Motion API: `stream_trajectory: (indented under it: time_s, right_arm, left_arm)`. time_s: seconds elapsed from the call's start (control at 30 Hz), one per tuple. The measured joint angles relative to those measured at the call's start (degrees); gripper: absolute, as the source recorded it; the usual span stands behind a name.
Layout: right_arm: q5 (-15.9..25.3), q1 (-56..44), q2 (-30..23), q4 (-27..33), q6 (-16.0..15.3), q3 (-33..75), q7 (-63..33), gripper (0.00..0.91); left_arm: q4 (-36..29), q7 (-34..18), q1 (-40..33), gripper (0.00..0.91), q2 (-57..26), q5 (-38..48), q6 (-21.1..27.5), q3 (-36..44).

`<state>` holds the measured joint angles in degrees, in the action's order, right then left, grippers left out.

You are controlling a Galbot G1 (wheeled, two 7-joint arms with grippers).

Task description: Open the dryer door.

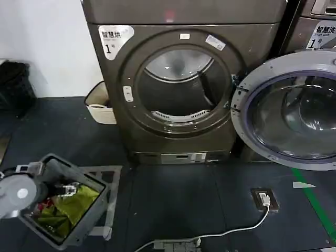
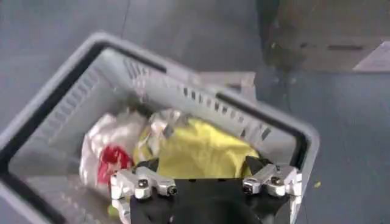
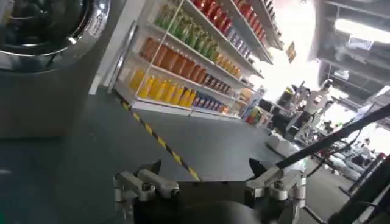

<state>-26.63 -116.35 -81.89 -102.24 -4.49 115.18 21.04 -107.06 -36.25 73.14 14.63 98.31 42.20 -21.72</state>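
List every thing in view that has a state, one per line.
dryer door: swung fully open to the right, inner glass bowl facing out.
dryer drum: exposed, looks empty.
laundry basket: holds yellow, white and red laundry.
left gripper: open, over the basket.
right gripper: open, holding nothing.

Grey laundry basket [image 1: 100,181] holds yellow cloth [image 2: 201,152].

Dryer door [image 1: 294,107] swung right of drum opening [image 1: 178,86] — basket [image 1: 73,210] front-left.
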Motion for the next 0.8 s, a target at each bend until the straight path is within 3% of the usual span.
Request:
stream_trajectory:
  time_s: [0.8]
  right_arm:
    - [-0.8, 0.3, -0.1, 0.9, -0.6, 0.2, -0.8, 0.907]
  left_arm:
    - [2.0, -1.8, -1.4, 0.907, -0.5, 4.5, 0.0, 0.9]
